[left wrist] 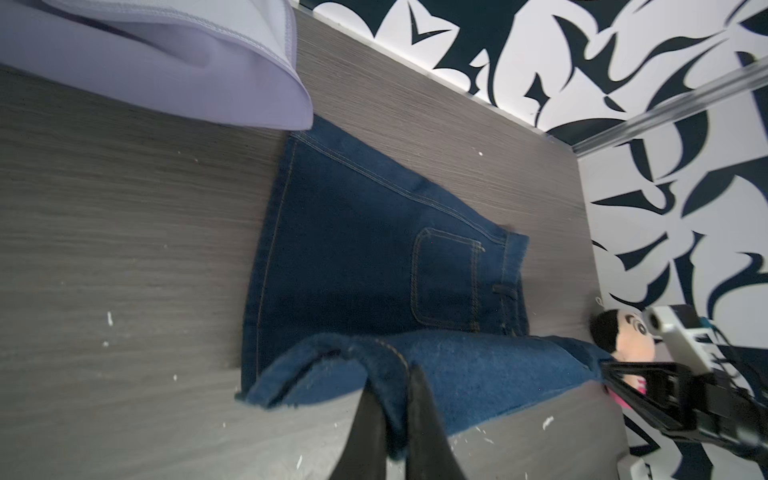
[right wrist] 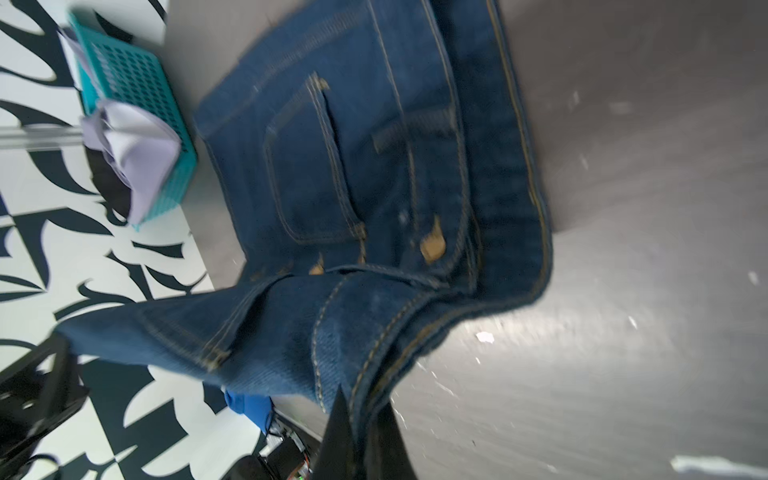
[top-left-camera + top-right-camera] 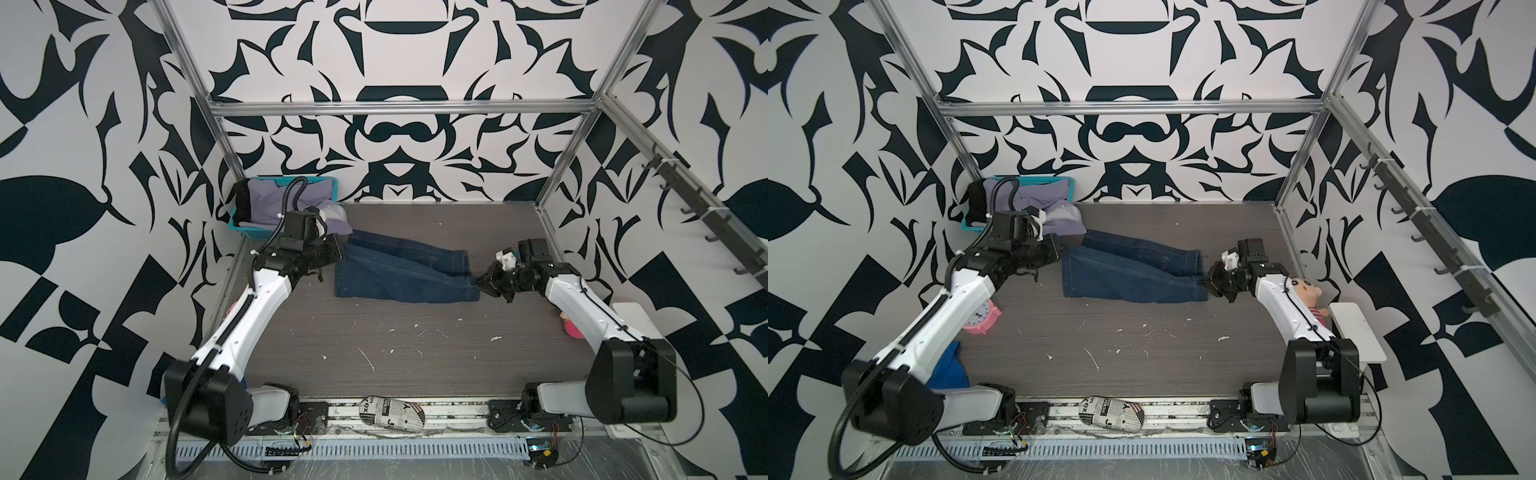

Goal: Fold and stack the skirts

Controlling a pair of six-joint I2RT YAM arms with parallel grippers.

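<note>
Denim skirt (image 3: 399, 276), dark blue, light seams, doubled over | ends pinched: left gripper (image 1: 392, 419), right gripper (image 2: 361, 432)

Denim skirt (image 3: 399, 274) beside basket (image 3: 249, 233), maybe touching

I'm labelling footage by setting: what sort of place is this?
Likely a robot lab cell, not a home: left arm and right arm mounted at a table, aluminium frame, patterned backdrop walls.

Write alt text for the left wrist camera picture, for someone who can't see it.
The left gripper is shut on the edge of a dark blue denim skirt, holding that edge above the rest, which lies flat on the grey table. A lavender skirt lies by one corner.
</note>
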